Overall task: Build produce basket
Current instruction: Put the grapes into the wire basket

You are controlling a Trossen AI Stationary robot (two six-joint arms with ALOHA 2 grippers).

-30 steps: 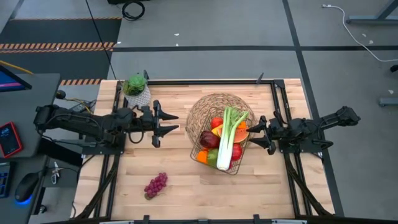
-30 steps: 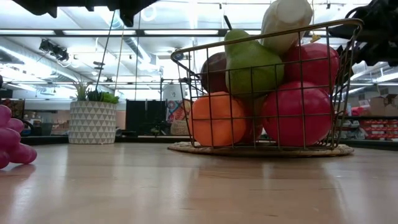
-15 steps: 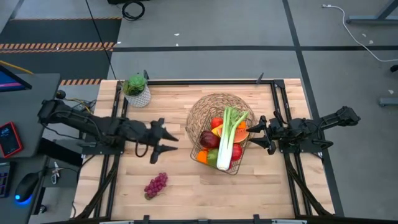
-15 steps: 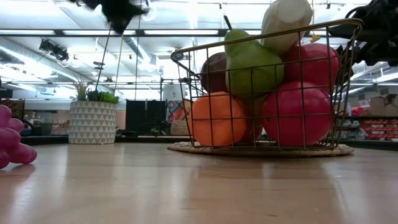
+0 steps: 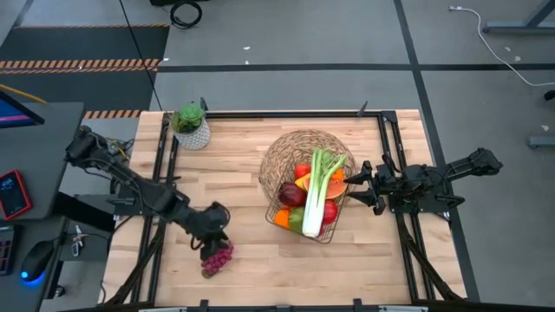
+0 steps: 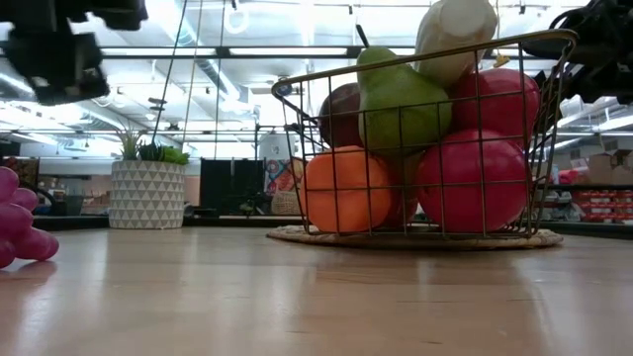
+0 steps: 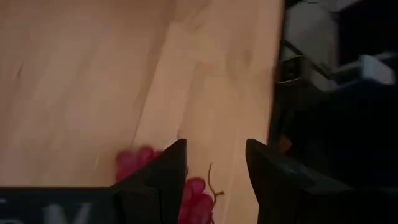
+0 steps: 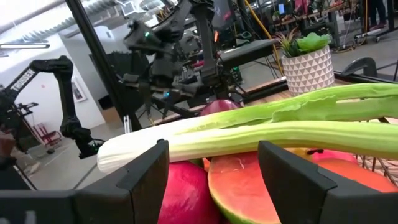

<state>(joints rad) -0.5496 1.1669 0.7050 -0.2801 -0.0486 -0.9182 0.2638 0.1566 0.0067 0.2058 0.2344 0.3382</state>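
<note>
Left gripper (image 5: 214,232): directly above the grapes (image 5: 218,257), fingers spread, as the left wrist view shows. Grapes (image 7: 186,186) sit below and between the jaws, partly hidden by one finger (image 7: 163,174), apart from both pads. Not yet grasped.

Grapes: loose on the table (image 5: 251,269), near its front edge, well apart from the basket (image 5: 305,186). Last piece outside it.

Basket: already holds the celery (image 5: 321,189), apples, orange, pear and watermelon slice. It stands just beside the right gripper (image 5: 362,185).

Right gripper: waiting at the basket's side, jaws spread; celery (image 8: 261,127) lies across just ahead of them, untouched.

Risks (judged):
- The cluster is lumpy and soft; jaws closing off-centre could pinch one berry or the stem, so the bunch swings or drops.
- Descending too far could press the fingertips into the table or squash the grapes.
- The basket is heaped; grapes set on top may roll off the celery.

Change: one second ago the left gripper hovered farther back on the table, near the plant pot (image 5: 190,126); it has since swung forward over the grapes. Right arm, basket and produce unchanged.
</note>
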